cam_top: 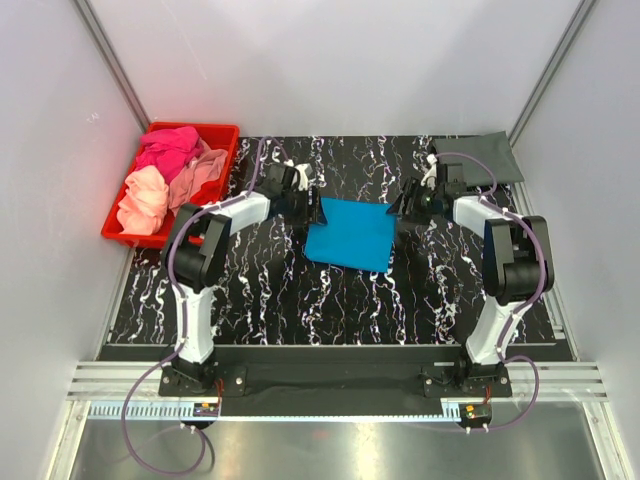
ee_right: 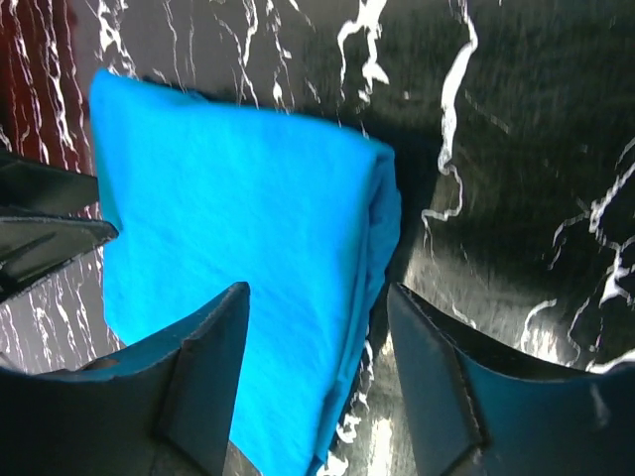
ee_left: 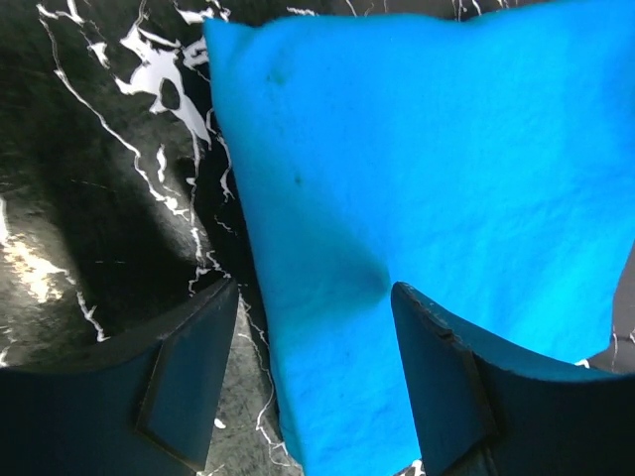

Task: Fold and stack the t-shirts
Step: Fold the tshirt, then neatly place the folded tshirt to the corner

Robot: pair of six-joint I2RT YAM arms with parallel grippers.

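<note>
Top external: red bin (cam_top: 112,236) far left, loose t-shirts (cam_top: 165,180) in pink, peach, salmon heaped inside. Then left pincer (cam_top: 312,205), wide open, empty, straddling left edge of blue t-shirt (cam_top: 350,233). Risk: catches top layer only, fold peels open on lift. Shirt mid-bench (cam_top: 270,290), folded square, flat, slightly skewed. Then right pincer (cam_top: 402,210), open, empty, over doubled right edge. Folded grey t-shirt (cam_top: 482,158) in far right corner.

Top external: high, behind arm bases (cam_top: 200,375), looking down and forward over whole black white-veined marble-pattern tabletop (cam_top: 300,300)

Left wrist: very close, looking down past own dark fingers (ee_left: 189,377) at edge of folded bright blue cloth t-shirt (ee_left: 427,198)

Right wrist: equally close, over shirt's opposite, folded edge

All three share blue shirt and marbled surface around it
</note>
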